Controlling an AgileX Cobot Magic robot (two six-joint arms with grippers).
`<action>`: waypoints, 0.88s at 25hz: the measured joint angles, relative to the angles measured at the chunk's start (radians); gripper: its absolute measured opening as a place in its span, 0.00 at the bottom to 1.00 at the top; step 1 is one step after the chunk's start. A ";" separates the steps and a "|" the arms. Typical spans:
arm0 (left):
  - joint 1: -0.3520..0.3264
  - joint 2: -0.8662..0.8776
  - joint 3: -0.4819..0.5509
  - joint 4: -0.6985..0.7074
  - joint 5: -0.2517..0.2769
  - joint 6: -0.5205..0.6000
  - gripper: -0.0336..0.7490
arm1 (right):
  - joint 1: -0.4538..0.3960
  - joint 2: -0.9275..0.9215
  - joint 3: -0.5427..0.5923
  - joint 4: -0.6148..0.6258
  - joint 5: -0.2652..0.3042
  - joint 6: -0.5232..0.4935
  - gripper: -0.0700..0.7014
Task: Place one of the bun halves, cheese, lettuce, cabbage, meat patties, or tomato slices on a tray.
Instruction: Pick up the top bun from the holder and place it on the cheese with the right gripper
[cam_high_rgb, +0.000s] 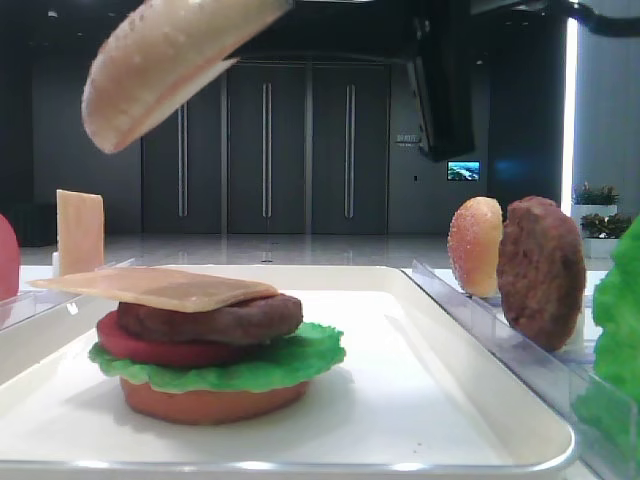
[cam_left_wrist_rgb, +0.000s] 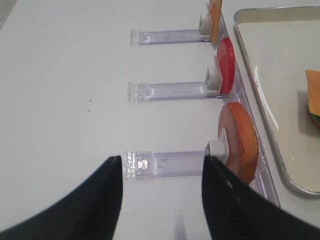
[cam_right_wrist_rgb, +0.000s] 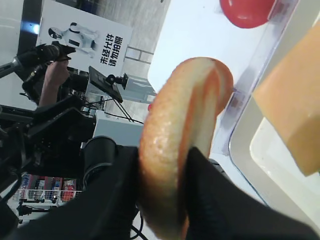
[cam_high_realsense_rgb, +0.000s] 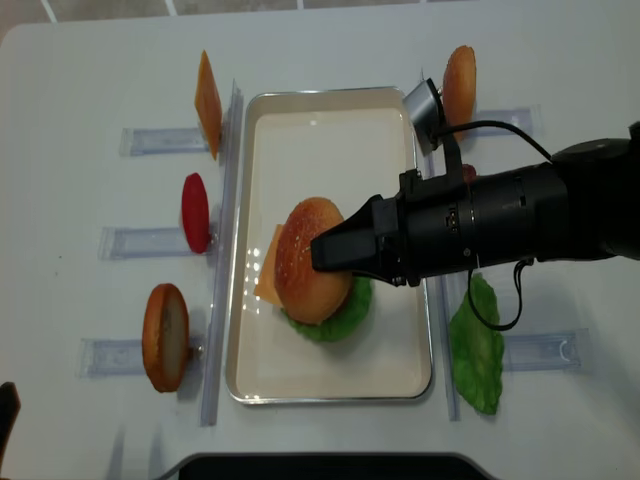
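You are at the capping step: your right end effector (cam_high_realsense_rgb: 325, 252), reaching in from the right across the large white rectangular tray with a low raised rim (cam_high_realsense_rgb: 330, 112), is clenched on the domed golden-tan bun top speckled with pale seeds (cam_high_realsense_rgb: 311, 259) and holds it in the air over the stack. In the low exterior view the bun top hangs tilted at upper left, well clear of what lies beneath it, its flat pale underside facing down and to the right. The stack on the tray reads, from the bottom, a smooth reddish-brown bottom bun (cam_high_rgb: 210, 401), a bright green frilly lettuce leaf (cam_high_rgb: 262, 363), a smooth red tomato slice (cam_high_rgb: 150, 345), a thick dark-brown rough meat patty (cam_high_rgb: 215, 320) and a thin square pale-orange cheese slice (cam_high_rgb: 160, 287) that overhangs to the left. The next move, as I judge it, calls for you to level the bun top, centre it over the cheese slice, lower it until it rests, and only then release; let go while it is tilted and it may slide off. In the right wrist view the crust is glossy and finely dimpled, with the black fingers (cam_right_wrist_rgb: 112, 200) pinching it across its thickness at the rim. Your left end effector (cam_left_wrist_rgb: 162, 192) hangs released and empty over the white worktop (cam_left_wrist_rgb: 65, 75) near the clear plastic racks (cam_left_wrist_rgb: 167, 164) on the left.
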 joint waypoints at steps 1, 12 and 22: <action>0.000 0.000 0.000 0.000 0.000 0.000 0.54 | 0.000 0.013 0.000 0.000 0.000 0.000 0.36; 0.000 0.000 0.000 0.000 0.000 0.000 0.54 | 0.048 0.099 -0.074 0.003 -0.007 0.003 0.36; 0.000 0.000 0.000 0.000 0.000 0.000 0.54 | 0.058 0.147 -0.082 0.003 -0.010 -0.005 0.36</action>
